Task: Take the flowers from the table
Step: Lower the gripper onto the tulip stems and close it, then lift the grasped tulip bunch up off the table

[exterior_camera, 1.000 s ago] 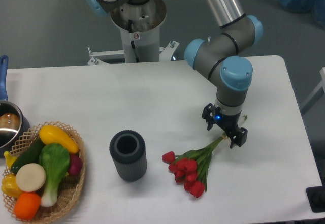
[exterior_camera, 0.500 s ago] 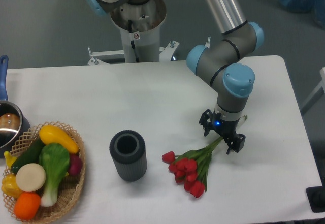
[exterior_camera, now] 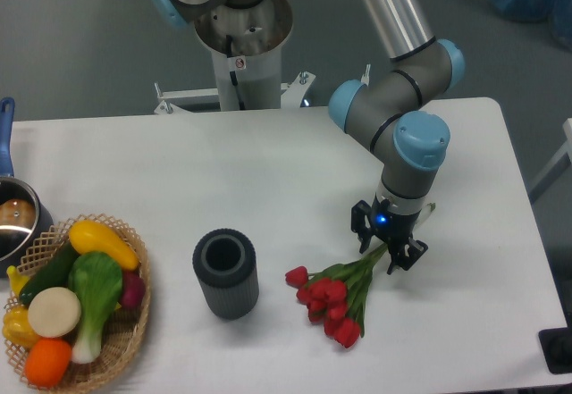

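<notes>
The flowers [exterior_camera: 328, 301], a small bunch of red tulips with green stems, lie on the white table [exterior_camera: 268, 166] right of centre near the front. The buds point front-left and the stems run up-right. My gripper [exterior_camera: 382, 249] points down over the stems, low at the table. Its jaws are open and stand on either side of the stems, close to them. I cannot tell whether the fingers touch the stems.
A dark ribbed cylindrical holder [exterior_camera: 225, 273] stands upright left of the buds. A wicker basket [exterior_camera: 134, 233] of colourful vegetables sits at the front left. A metal pot [exterior_camera: 13, 220] with a blue handle is at the left edge. The arm's base [exterior_camera: 241, 28] stands behind the table.
My gripper has moved a little forward and left and lower, down onto the stems. Its jaws look slightly narrower. The flowers have not moved.
</notes>
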You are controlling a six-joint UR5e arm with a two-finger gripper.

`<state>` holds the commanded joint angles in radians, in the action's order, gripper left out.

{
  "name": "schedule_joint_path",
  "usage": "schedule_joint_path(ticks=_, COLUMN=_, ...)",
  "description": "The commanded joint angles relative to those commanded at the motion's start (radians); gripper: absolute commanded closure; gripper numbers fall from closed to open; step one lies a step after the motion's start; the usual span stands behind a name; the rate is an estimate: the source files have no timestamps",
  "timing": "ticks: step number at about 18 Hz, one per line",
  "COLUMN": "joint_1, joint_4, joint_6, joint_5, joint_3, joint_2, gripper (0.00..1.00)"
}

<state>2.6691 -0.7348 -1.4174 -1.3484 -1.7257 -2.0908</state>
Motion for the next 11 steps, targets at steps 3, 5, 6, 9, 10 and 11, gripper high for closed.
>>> schedule_joint_path(ticks=3, joint_1=0.0, joint_4=0.0, joint_6=-0.003, joint_5=-0.002, joint_3=-0.005, joint_2=0.0, gripper=0.55)
schedule_joint_path(ticks=5, joint_1=0.0, joint_4=0.0, joint_6=-0.005, joint_5=-0.002, joint_3=-0.006, joint_2=0.0, gripper=0.66)
schedule_joint_path(ticks=6, joint_1=0.0, joint_4=0.002, joint_6=-0.008, joint_5=-0.002, joint_3=-0.006, joint_2=0.0, gripper=0.66)
schedule_joint_path(ticks=9, joint_1=0.0, joint_4=0.002, joint_6=-0.009, joint_5=-0.002, joint_3=-0.003, joint_2=-0.002, gripper=0.73)
schedule_joint_path(ticks=10, joint_1=0.0, joint_4=0.002, joint_6=-0.011, joint_5=-0.002, joint_3=-0.003, joint_2=-0.002, gripper=0.75)
schedule_joint_path(ticks=11, joint_1=0.0, joint_4=0.002, joint_6=-0.011, joint_5=-0.002, joint_3=-0.002, joint_2=-0.002, gripper=0.8)
